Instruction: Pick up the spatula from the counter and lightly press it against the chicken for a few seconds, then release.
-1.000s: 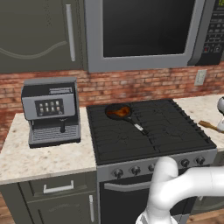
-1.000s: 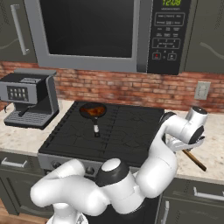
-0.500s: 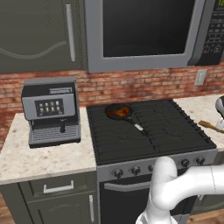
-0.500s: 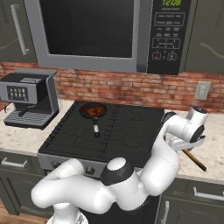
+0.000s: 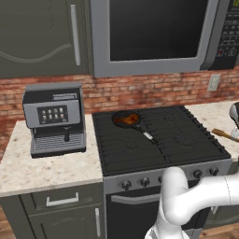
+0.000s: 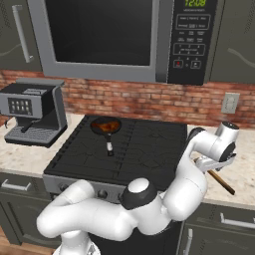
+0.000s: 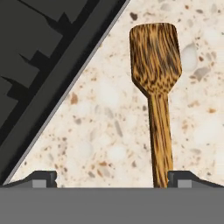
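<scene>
The speckled beige stone table (image 7: pixel 105 127) lies under the hand in the hand view, and the edge of the black gas stove (image 7: pixel 39 57) cuts diagonally across the upper left of that frame. In the left base view a grey-and-black coffee machine (image 5: pixel 53 116) stands at the left, well apart from the work. A dark round frying pan (image 5: pixel 115 117) sits at the stove's back left, its handle pointing toward the lower right, and it holds the orange-brown piece of chicken (image 5: pixel 128 119). The wooden flat-bladed spatula (image 7: pixel 158 78) lies on the table just beside the stove, right of centre in the hand view. Its long axis runs up and down the frame, blade at the top and handle dropping to the bottom edge. The two dark fingers (image 7: pixel 43 178) are spread wide and released, holding nothing. The handle passes between them but well off centre, close to the tip at the lower right. It crosses the line between the tips squarely, so a closing grasp looks workable after a small shift toward the right of the frame. Nothing blocks the spatula; the later carry must cross the stove grates to the pan.
</scene>
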Robot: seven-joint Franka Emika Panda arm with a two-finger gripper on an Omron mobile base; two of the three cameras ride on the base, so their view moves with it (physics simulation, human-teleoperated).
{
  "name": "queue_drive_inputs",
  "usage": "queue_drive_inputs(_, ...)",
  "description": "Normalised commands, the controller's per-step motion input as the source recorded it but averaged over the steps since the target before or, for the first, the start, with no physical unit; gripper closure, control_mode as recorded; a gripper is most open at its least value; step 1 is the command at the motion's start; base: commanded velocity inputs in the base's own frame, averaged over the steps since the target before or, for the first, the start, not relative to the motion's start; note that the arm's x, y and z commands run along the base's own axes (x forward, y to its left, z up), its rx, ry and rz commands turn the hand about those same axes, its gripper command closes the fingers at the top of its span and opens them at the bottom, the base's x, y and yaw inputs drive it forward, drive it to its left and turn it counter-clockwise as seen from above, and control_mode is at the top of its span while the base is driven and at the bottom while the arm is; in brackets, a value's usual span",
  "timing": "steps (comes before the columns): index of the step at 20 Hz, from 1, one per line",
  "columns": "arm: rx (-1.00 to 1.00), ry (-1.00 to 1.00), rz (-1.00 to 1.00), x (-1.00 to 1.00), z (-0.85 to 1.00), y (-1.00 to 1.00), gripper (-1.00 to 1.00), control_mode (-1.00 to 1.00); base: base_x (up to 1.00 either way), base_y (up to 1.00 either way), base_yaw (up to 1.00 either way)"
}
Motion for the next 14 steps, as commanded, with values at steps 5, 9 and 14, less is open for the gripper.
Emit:
queue_drive_inputs(5,0.00,0.00,0.04,0.13,-0.12,-0.12,-1.00,-1.00,0.00,0.00,0.00)
queue_drive_inputs(9,0.00,0.01,0.03,0.11,-0.13,-0.10,-1.00,-1.00,0.00,0.00,0.00)
queue_drive_inputs(14,0.00,0.01,0.03,0.11,-0.12,-0.09,-1.00,-1.00,0.00,0.00,0.00)
